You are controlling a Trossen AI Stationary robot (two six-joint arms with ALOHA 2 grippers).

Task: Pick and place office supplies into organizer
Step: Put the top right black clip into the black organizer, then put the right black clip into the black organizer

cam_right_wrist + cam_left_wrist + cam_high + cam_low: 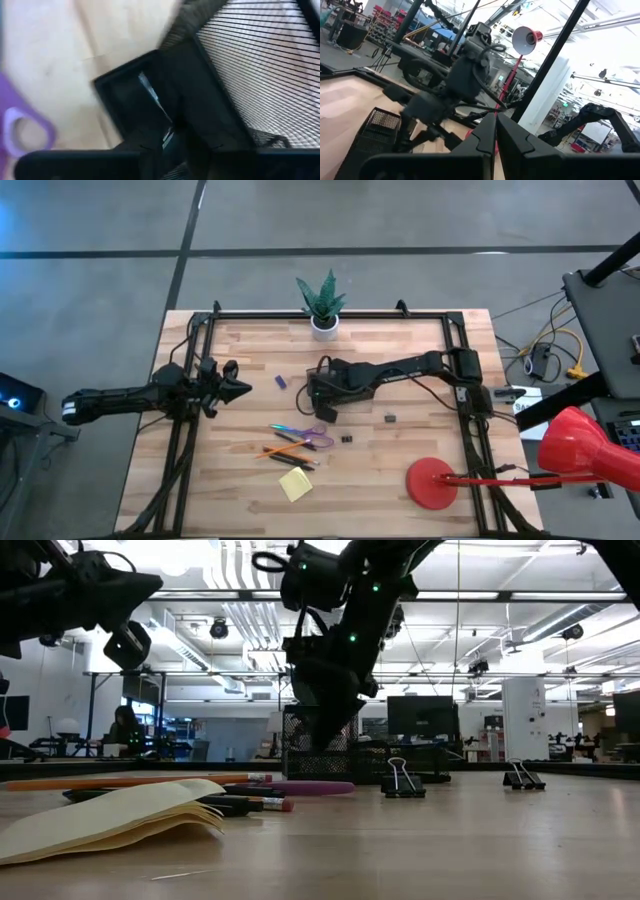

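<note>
Wooden slatted table (400,450) stands on a grey concrete floor (400,220). A red desk lamp (575,445) sits at one corner. Beyond it: ceiling light fixtures (240,565), monitors (420,715), white pillar (525,715).

My left arm is folded back over the left edge of the bench, its hand pointing toward the middle. Its hand (237,390) hangs above the surface with the two fingers (485,135) pressed flat together. My right arm reaches in from the right edge, bent at the elbow, forearm running leftward to the bench's centre. There my right hand (322,402) points steeply downward; the gap between its fingers I cannot make out.
</note>
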